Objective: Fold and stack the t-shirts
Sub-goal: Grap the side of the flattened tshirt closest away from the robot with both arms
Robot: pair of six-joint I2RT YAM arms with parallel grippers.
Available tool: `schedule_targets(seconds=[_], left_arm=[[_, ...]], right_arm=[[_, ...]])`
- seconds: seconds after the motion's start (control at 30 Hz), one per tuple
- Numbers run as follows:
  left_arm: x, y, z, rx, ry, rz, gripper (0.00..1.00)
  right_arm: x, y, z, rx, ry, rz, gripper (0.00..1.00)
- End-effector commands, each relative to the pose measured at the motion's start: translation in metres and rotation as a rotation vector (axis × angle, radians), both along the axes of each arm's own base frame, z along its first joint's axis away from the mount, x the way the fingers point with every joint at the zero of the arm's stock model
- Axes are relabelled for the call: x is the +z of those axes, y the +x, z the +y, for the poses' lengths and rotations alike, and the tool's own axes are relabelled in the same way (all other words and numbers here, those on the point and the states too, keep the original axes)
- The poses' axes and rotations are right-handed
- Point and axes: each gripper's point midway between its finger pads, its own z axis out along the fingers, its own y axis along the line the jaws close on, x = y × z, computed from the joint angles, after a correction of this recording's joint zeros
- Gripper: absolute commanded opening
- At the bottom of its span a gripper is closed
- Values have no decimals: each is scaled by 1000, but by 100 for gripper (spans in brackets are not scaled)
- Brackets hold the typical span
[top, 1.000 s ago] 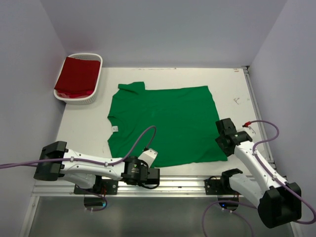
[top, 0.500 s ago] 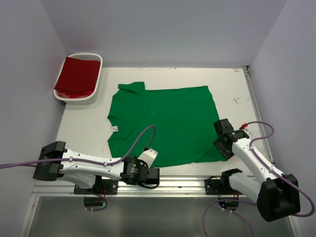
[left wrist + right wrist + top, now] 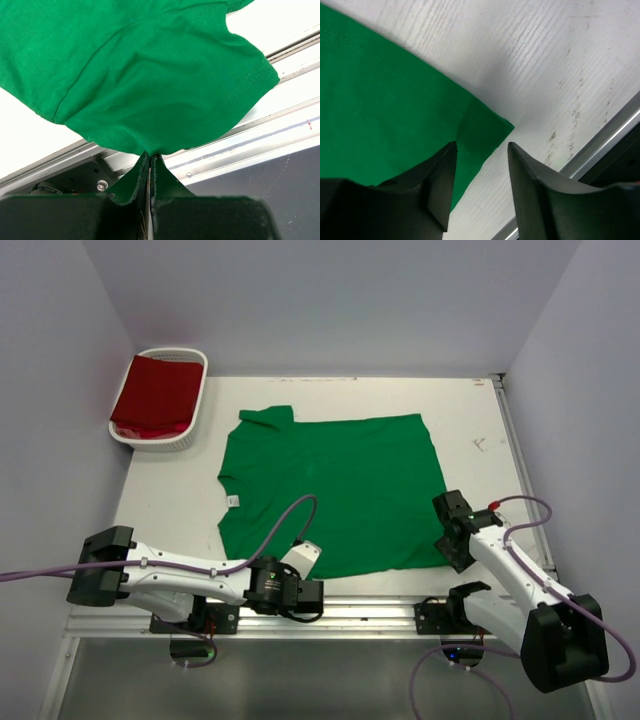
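for the left tool (image 3: 150, 159): pressed tight together on a pinch of the green t-shirt (image 3: 150, 75), gripped at the hem of a sleeve. just ahead of this tool, sleeve cloth drawn into a small peak at the grip and spreading out wide beyond it. under and to either side of the grip, the metal rail (image 3: 240, 145) along the near edge of the counter (image 3: 285, 20).

for the right tool (image 3: 480, 150): partway apart, holding nothing, lowered over the near hem corner of the same shirt. between and just ahead of its fingers (image 3: 437, 180), that green corner lying flat on the white counter, with bare counter beyond it and to its right. touching the cloth or not: cannot tell.

from above, between the two tools: the green t-shirt laid out flat, its small white neck label (image 3: 233, 501) on the left tool's side. far ahead of the left tool and well apart from it: a white slatted basket (image 3: 197, 368) at the back corner of the counter, with the dark red t-shirt (image 3: 155, 395) lying inside.
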Motion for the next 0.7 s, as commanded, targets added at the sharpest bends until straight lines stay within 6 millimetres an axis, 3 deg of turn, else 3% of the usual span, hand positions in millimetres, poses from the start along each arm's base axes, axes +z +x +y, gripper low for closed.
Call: schedule_targets(seconds=[0.0, 0.17, 0.2, 0.37, 0.43, 0.67], left_arm=[[-1, 1, -5, -4, -23, -7, 0], [-2, 0, -4, 4, -25, -2, 0], [-2, 0, -4, 4, -24, -2, 0], [-2, 0, -2, 21, -18, -8, 0], [-1, 2, 0, 44, -20, -19, 0], [23, 31, 19, 198, -42, -195, 0]], right_arm=[[-9, -3, -3, -12, -13, 17, 44], [-8, 4, -7, -3, -46, 18, 33], [-7, 5, -7, 7, -51, 21, 25], [-9, 12, -1, 48, -26, 5, 12], [-9, 15, 3, 80, -6, -9, 1], [19, 36, 10, 150, 20, -133, 0]])
